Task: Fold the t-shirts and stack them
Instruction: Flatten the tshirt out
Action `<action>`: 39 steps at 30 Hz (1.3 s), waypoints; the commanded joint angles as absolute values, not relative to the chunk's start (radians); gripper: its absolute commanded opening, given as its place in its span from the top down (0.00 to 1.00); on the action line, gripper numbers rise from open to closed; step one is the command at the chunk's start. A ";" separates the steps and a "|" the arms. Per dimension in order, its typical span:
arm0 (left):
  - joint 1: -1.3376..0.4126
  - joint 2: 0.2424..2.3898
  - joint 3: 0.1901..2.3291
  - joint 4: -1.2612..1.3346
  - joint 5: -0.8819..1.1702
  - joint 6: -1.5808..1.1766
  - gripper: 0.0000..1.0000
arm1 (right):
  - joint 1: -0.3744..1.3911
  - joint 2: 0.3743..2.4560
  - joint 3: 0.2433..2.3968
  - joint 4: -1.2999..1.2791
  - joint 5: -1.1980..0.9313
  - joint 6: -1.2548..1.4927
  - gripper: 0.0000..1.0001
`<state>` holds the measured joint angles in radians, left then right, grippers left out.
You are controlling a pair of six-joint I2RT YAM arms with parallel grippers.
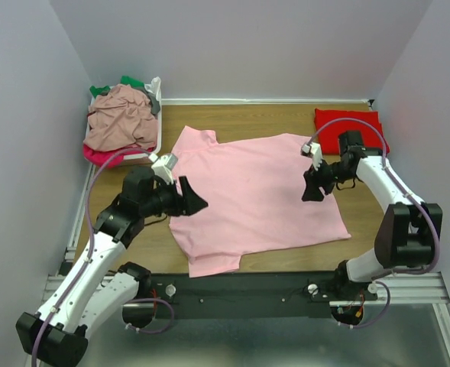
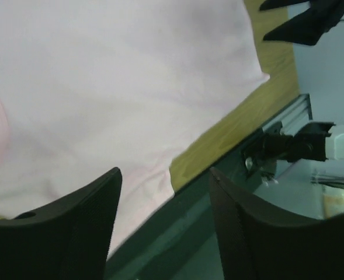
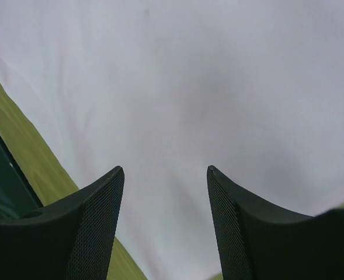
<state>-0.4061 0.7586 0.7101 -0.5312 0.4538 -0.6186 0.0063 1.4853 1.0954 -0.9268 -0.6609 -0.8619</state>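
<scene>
A light pink t-shirt [image 1: 255, 195] lies spread flat on the wooden table [image 1: 247, 118]. It also shows in the left wrist view [image 2: 119, 87] and in the right wrist view [image 3: 207, 87]. My left gripper [image 1: 197, 203] is open and empty above the shirt's left edge. My right gripper [image 1: 312, 191] is open and empty above the shirt's right part. A bright red t-shirt [image 1: 349, 130] lies folded at the back right. A dusty rose t-shirt [image 1: 121, 118] tops the heap in the basket, with magenta [image 1: 102, 157] and green [image 1: 133, 82] cloth showing beside it.
A white plastic basket [image 1: 157, 115] stands at the back left against the wall. A black metal rail [image 1: 247, 287] runs along the table's near edge and shows in the left wrist view [image 2: 218, 186]. Pale walls close in the left, back and right.
</scene>
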 commanded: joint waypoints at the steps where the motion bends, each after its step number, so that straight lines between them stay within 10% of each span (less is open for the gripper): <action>1: -0.405 0.859 0.849 -0.270 0.242 -0.413 0.25 | 0.005 1.552 1.127 -0.805 -0.922 -0.697 0.34; 16: -0.246 1.632 1.327 -0.086 -0.046 0.024 0.18 | -0.023 1.450 0.986 -0.675 -0.830 -0.640 0.32; 39: -0.176 1.937 1.626 -0.173 -0.005 0.094 0.23 | -0.025 1.447 0.982 -0.675 -0.819 -0.646 0.32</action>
